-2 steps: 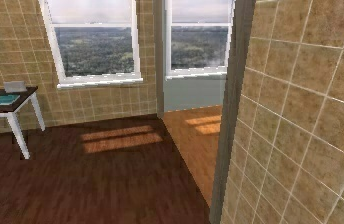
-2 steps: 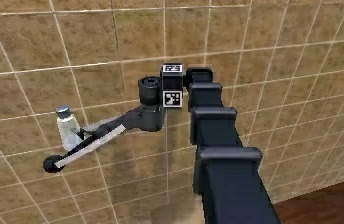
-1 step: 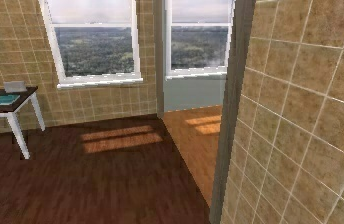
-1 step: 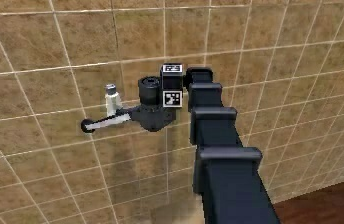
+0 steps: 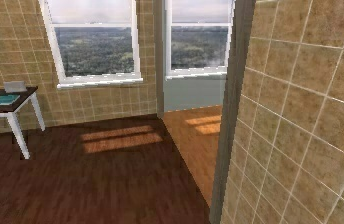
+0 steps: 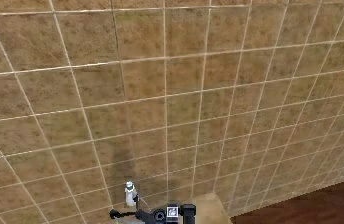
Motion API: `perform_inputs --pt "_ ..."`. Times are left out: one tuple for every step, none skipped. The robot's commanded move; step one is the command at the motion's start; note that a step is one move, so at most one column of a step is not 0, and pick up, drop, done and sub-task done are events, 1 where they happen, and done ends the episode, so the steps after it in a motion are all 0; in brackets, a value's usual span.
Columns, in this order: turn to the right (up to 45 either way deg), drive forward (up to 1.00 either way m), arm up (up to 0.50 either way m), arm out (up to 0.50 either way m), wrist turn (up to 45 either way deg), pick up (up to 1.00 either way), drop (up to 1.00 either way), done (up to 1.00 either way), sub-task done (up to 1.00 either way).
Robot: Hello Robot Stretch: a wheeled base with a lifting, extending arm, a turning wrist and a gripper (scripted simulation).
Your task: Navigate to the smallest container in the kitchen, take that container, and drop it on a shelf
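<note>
At the bottom of the arm side view, my gripper [image 6: 130,209] reaches out toward a tan tiled wall [image 6: 170,100]. A small white bottle-like thing [image 6: 130,192] stands upright at its far end, clear of any surface, so the gripper holds it. One white marker square sits on the gripper's dark body.
In the forward view a dark table [image 5: 20,97] with white legs stands at the left and bears a teal flat thing [image 5: 0,99]. Two windows [image 5: 90,40] face me. A doorway [image 5: 195,125] leads onto lighter wood floor. A tiled wall [image 5: 300,130] stands close on the right.
</note>
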Motion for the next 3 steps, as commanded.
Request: perform_inputs --pt "0.0 0.0 -0.32 0.0 0.0 0.0 0.0 0.0 0.0" --pt "0.0 0.0 0.0 0.0 0.0 0.0 1.0 0.0 0.0" --pt "0.0 0.0 0.1 0.0 0.0 0.0 0.0 0.0 0.0"
